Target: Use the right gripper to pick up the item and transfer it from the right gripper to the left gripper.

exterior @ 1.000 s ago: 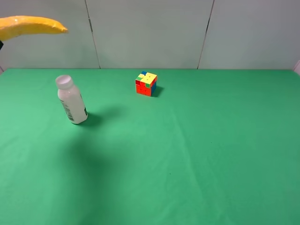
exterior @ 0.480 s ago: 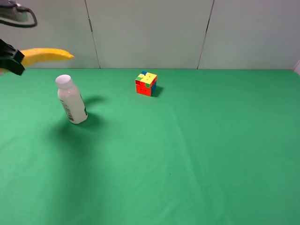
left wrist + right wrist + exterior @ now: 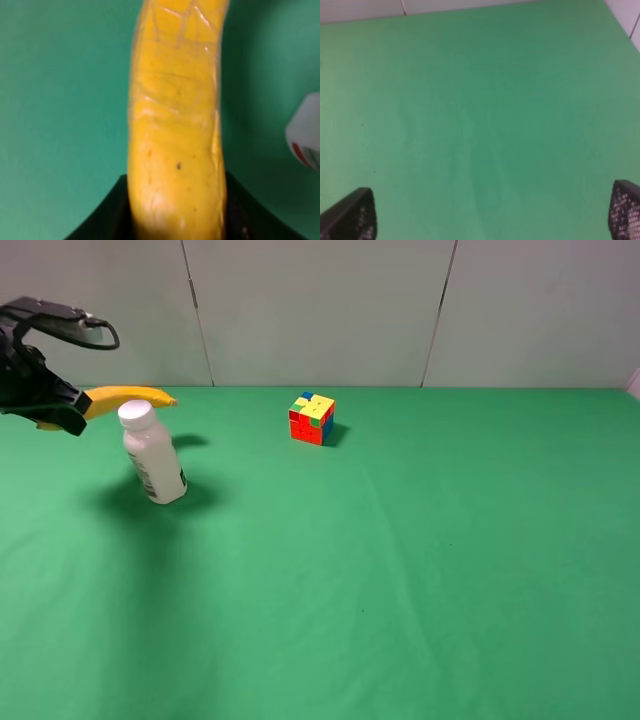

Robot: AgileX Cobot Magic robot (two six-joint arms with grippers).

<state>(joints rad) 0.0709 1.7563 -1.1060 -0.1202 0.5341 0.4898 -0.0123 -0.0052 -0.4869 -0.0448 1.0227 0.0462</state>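
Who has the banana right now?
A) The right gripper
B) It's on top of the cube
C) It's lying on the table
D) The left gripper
D: the left gripper is shut on the banana and holds it in the air beside the bottle, while the right gripper stands open with nothing in it.

Banana (image 3: pixel 175 130) ends cropped in blurred left wrist view.
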